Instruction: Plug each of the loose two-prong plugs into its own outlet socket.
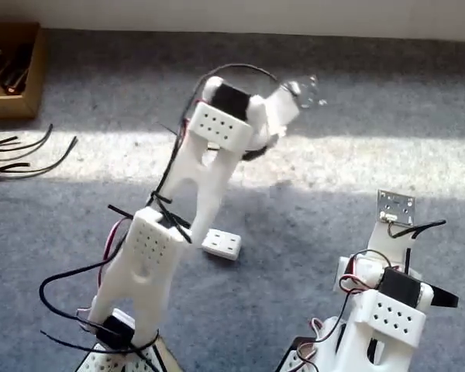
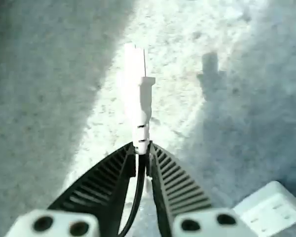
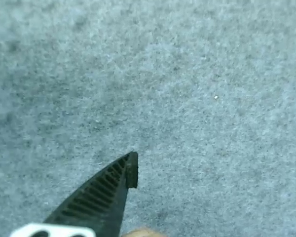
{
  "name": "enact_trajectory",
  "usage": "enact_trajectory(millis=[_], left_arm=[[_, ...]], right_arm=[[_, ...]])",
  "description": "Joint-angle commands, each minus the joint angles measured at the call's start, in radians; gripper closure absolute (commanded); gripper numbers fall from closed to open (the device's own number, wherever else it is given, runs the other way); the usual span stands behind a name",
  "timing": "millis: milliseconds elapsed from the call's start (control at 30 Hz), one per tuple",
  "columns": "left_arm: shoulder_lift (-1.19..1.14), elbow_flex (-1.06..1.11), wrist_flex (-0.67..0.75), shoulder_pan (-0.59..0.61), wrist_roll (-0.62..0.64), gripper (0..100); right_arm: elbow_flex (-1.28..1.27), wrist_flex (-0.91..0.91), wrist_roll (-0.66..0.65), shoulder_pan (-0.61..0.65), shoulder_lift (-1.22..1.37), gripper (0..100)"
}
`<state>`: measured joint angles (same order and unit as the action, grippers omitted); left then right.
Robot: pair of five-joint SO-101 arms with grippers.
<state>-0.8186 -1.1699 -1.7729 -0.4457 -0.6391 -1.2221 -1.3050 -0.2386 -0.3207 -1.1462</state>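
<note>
My left gripper is shut on the rear end of a white two-prong plug, whose black cable runs back between the fingers. In the high view the left gripper holds the plug up over the sunlit strip of carpet, prongs pointing away. A white outlet socket block lies on the grey carpet beside the left arm, and the outlet socket block appears again near the left gripper's base. The right gripper hovers low at the near right, open, with one black finger over bare carpet.
A wooden box with tools sits at the far left corner. Loose black wires lie on the carpet at the left. A bright band of sunlight crosses the middle of the grey carpet.
</note>
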Motion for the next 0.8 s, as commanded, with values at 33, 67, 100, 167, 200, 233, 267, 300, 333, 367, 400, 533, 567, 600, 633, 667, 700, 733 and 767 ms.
enact_trajectory(millis=[33, 67, 100, 167, 200, 233, 267, 300, 333, 367, 400, 533, 567, 600, 633, 667, 700, 733, 767], left_arm=[[0.289, 0.289, -0.005, -0.17, 0.006, 100], [0.331, 0.338, -0.003, -0.206, 0.006, 100], [0.366, 0.378, -0.003, -0.242, 0.005, 100], [0.412, 0.44, -0.002, -0.308, 0.005, 100], [0.42, 0.458, -0.002, -0.335, 0.006, 100], [0.42, 0.467, 0.0, -0.358, 0.006, 100], [0.42, 0.475, 0.009, -0.375, 0.006, 100], [0.42, 0.484, 0.021, -0.389, 0.008, 100], [0.42, 0.499, 0.037, -0.403, 0.008, 100], [0.42, 0.512, 0.057, -0.415, 0.008, 100], [0.42, 0.526, 0.075, -0.429, 0.011, 100], [0.42, 0.604, 0.16, -0.484, 0.063, 100], [0.42, 0.631, 0.181, -0.495, 0.071, 100], [0.42, 0.661, 0.198, -0.507, 0.075, 100], [0.42, 0.688, 0.213, -0.518, 0.077, 100], [0.42, 0.716, 0.226, -0.527, 0.077, 100], [0.42, 0.737, 0.233, -0.536, 0.077, 99], [0.421, 0.753, 0.233, -0.541, 0.077, 99], [0.423, 0.763, 0.232, -0.544, 0.077, 99]], right_arm=[[0.004, 0.001, -0.014, -0.001, 0.008, 33.2], [0.004, 0.001, -0.014, -0.015, 0.008, 33.2], [0.004, 0.001, -0.015, -0.053, 0.008, 33.2], [0.013, 0.001, -0.055, -0.194, 0.007, 33.2], [0.018, 0.001, -0.092, -0.289, 0.005, 33.2], [0.03, 0.001, -0.12, -0.386, 0.002, 33.2], [0.048, -0.002, -0.13, -0.464, 0.002, 33.2], [0.059, -0.004, -0.14, -0.533, 0.002, 33.2], [0.068, -0.004, -0.158, -0.587, 0.002, 33.2], [0.073, -0.008, -0.193, -0.624, 0.002, 33.2], [0.073, -0.01, -0.233, -0.644, 0.002, 33.2], [0.07, -0.01, -0.293, -0.7, 0.002, 33.2], [0.071, -0.01, -0.31, -0.717, 0.002, 33.2], [0.073, -0.01, -0.33, -0.733, 0.002, 33.2], [0.073, -0.01, -0.35, -0.746, 0.002, 33.2], [0.071, -0.01, -0.368, -0.756, 0.002, 33.2], [0.068, -0.01, -0.384, -0.76, 0.002, 33.2], [0.059, -0.01, -0.393, -0.762, 0.002, 33.2], [0.05, -0.01, -0.4, -0.762, 0.002, 33.2]])
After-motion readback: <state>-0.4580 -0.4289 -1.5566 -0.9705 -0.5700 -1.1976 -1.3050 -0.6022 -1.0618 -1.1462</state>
